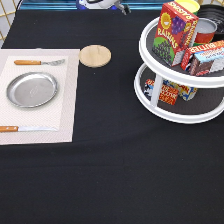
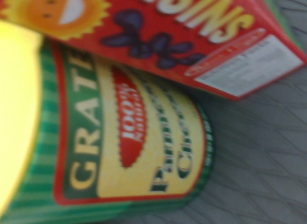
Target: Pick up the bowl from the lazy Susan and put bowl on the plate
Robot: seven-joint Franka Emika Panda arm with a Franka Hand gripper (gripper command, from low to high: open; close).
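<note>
The claw (image 1: 121,6) was seen at the exterior view's top, left of the lazy Susan (image 1: 150,35); its opening could not be told. The bowl (image 1: 212,12) sat on the upper tier; the plate (image 1: 31,89) lay bare.

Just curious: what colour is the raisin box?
Red, with purple grapes and a yellow sun; the raisin box shows best in the exterior view.

Exterior cam looks down across whole table; wrist cam sits close on the raisin box (image 1: 176,31) (image 2: 202,35), shared by both.
</note>
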